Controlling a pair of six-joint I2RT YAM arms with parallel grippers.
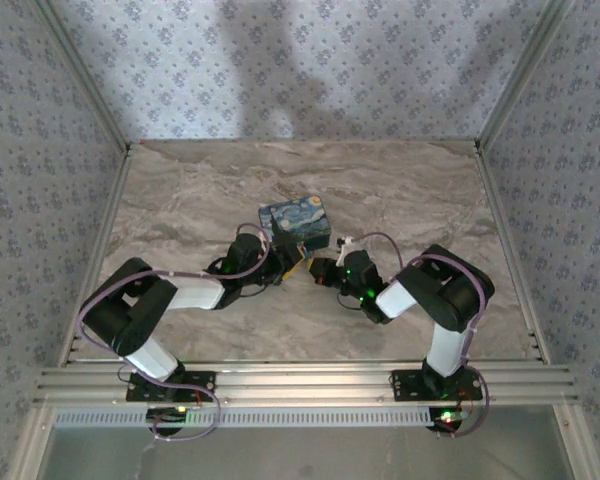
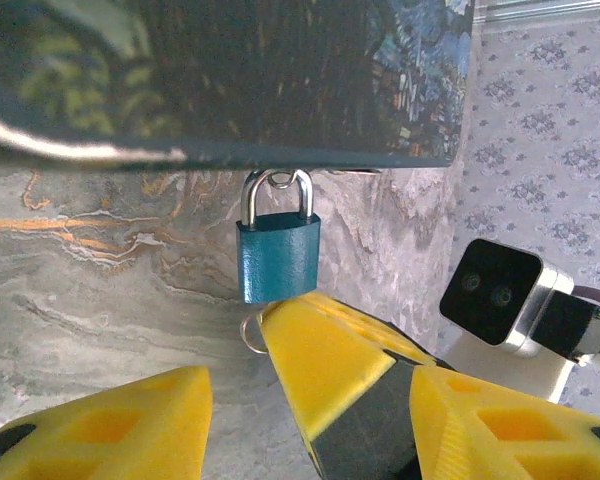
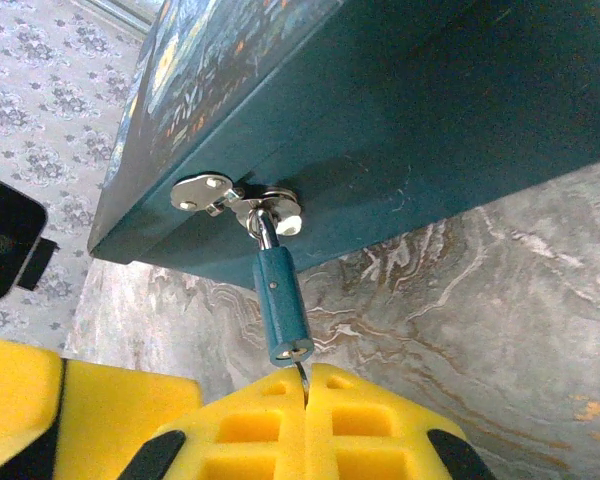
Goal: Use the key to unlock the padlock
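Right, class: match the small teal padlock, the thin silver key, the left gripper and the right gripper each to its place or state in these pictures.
Column one:
1. small teal padlock
2. thin silver key
3. left gripper
4. right gripper

Column two:
A. jaws shut on the key
B. hangs from the silver hasp of the blue painted box
C. jaws apart
D. tip at the padlock's underside

Pairs: 1-B, 2-D, 3-C, 4-A
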